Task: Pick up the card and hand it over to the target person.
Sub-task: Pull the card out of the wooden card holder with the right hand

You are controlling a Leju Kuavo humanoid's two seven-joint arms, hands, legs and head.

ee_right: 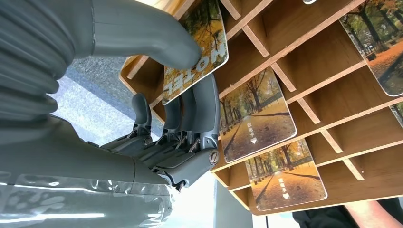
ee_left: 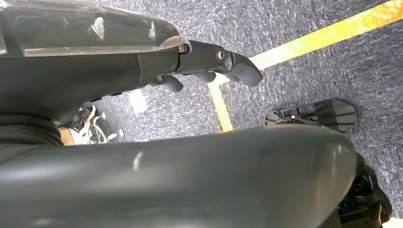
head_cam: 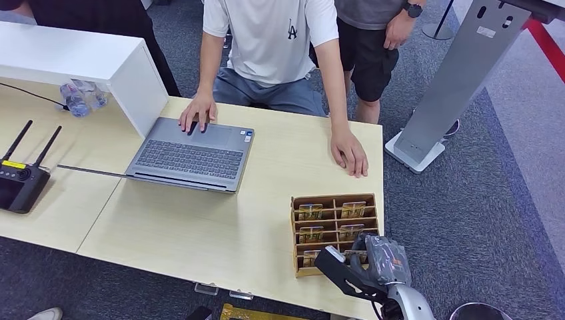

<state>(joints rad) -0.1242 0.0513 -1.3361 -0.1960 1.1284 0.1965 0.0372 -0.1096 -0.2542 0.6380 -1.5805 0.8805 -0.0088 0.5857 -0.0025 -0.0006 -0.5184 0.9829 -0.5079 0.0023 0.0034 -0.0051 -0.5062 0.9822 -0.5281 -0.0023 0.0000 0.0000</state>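
Note:
A wooden card rack [head_cam: 294,222] stands at the near right corner of the table, with autumn-picture cards in its slots. My right hand [head_cam: 370,262] reaches into the rack's near row. In the right wrist view its thumb and fingers [ee_right: 202,111] pinch one card [ee_right: 198,43] printed "HOTEL", still partly in its slot. Two more cards [ee_right: 256,121] sit in the neighbouring slots. A person in a white T-shirt [head_cam: 273,40] sits across the table, one hand on the laptop and the other [head_cam: 350,153] flat on the table. My left hand [ee_left: 209,59] hangs over the carpet floor, holding nothing.
An open grey laptop [head_cam: 193,155] lies mid-table. A white shelf box [head_cam: 86,63] with plastic bottles [head_cam: 81,97] under it stands at the back left, and a black device with antennas [head_cam: 21,183] at the far left. A second person [head_cam: 376,47] and a grey stand [head_cam: 456,80] are at the right.

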